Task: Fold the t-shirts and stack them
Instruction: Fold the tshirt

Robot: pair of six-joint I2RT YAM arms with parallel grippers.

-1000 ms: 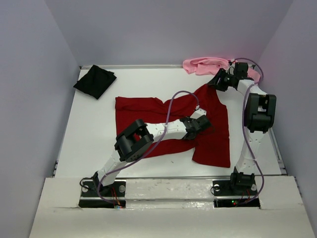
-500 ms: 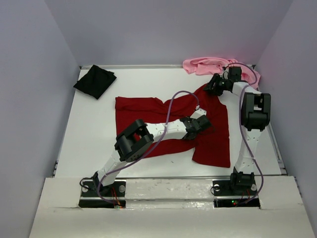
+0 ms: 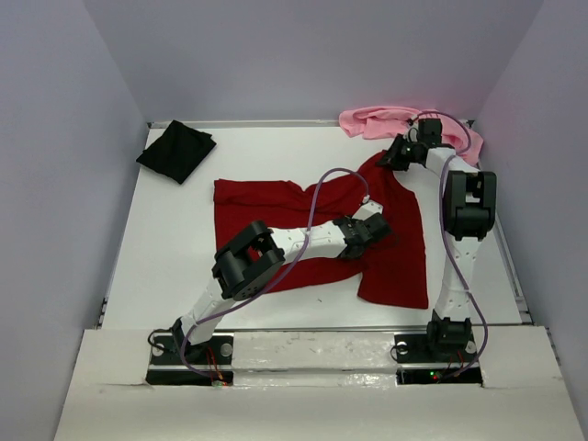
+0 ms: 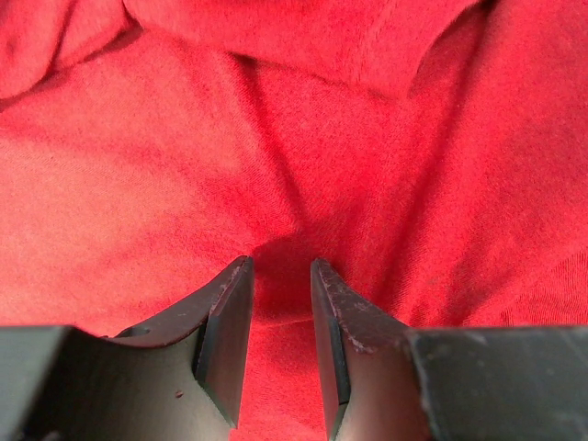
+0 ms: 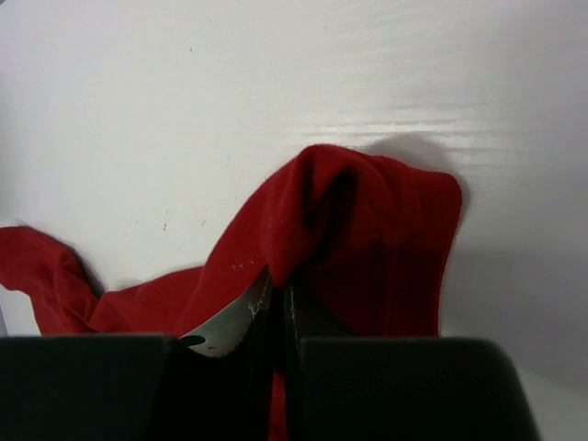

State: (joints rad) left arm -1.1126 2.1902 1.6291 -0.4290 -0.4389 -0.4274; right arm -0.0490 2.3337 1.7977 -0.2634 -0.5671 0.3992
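**A:** What is held, and where?

**B:** The red shirt (image 3: 276, 197) is spread on the table (image 3: 165, 266). Its far corner is pinched between the jaws of the right gripper (image 5: 278, 296), which are closed to a sliver on a raised fold. The left gripper (image 4: 280, 276) is set tips-down on the middle of the cloth with its jaws partly apart. Cloth shows in the gap, but nothing is seen to be clamped.

**A:** How is the fold done well?

**B:** As judged from here, the pinched corner should be lifted just clear and carried toward the left jaws, so the crease forms along the line pinned under them. That pin should be kept down so the body is not dragged. Only a fold's edge seems caught, so a slow pull is advised.

**A:** Which way does it lie?

**B:** An L is made. The longer limb, taken as the long axis, runs crosswise, leftward away from both pairs of jaws. The shorter limb runs from the right jaws back toward the bases, under the left jaws. Which end is the collar cannot be told. The pink shirt (image 3: 377, 119) lies just beyond the right jaws, and the black shirt (image 3: 176, 150) lies well apart from both.
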